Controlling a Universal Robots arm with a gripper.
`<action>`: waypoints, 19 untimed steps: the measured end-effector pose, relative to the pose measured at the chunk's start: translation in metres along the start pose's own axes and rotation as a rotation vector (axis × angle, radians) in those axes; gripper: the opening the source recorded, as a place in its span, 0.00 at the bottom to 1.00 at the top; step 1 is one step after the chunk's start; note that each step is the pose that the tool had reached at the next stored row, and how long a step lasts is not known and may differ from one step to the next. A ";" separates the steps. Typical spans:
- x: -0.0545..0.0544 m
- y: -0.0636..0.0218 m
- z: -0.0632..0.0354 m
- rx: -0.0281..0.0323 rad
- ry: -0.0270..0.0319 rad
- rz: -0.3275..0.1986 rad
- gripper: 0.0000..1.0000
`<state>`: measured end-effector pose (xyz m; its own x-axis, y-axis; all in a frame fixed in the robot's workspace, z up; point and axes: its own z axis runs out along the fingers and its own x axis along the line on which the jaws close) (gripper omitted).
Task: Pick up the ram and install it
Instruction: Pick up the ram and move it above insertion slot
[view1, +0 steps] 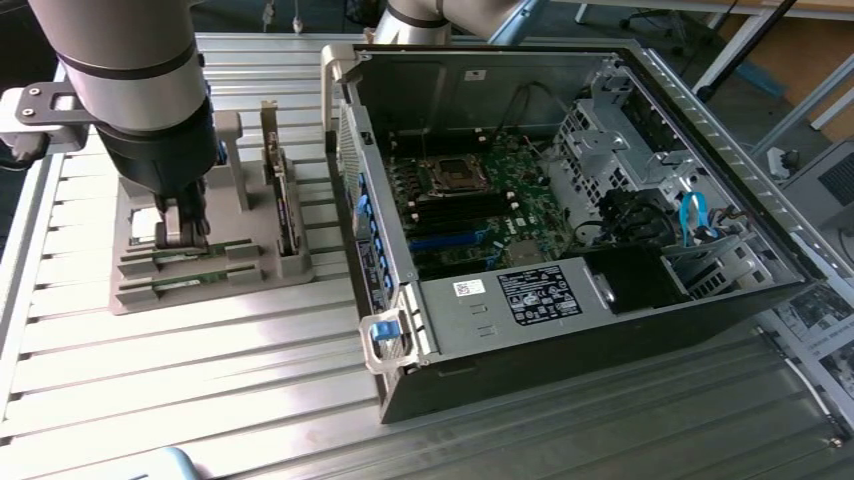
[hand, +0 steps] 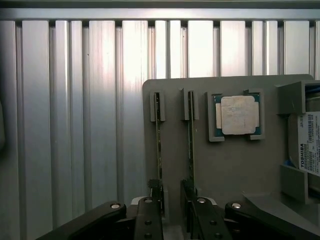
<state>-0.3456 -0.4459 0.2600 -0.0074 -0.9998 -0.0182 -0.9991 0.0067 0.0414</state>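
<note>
Across the slatted metal table (view1: 200, 390), an open computer case (view1: 561, 370) lies at the exterior view's right, with a grey holder tray (hand: 225, 170) beside it at the left. Over that tray the gripper (hand: 172, 189) hangs released, grasping nothing, by the first ram stick (hand: 159, 140) and second ram stick (hand: 191, 145), which stand edgewise in neighbouring slots near the processor chip (hand: 239, 115).

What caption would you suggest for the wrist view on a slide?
Open gripper over the grey holder, at the end of two ram sticks standing on edge, processor chip alongside.
</note>
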 end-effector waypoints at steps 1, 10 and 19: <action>0.000 0.0000 0.0003 0.0000 0.0000 0.000 0.30; 0.000 -0.0001 0.0026 0.0000 -0.0001 0.000 0.30; 0.000 -0.0003 0.0057 0.0000 -0.0001 0.000 0.30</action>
<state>-0.3455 -0.4459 0.2543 -0.0074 -0.9998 -0.0183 -0.9991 0.0066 0.0414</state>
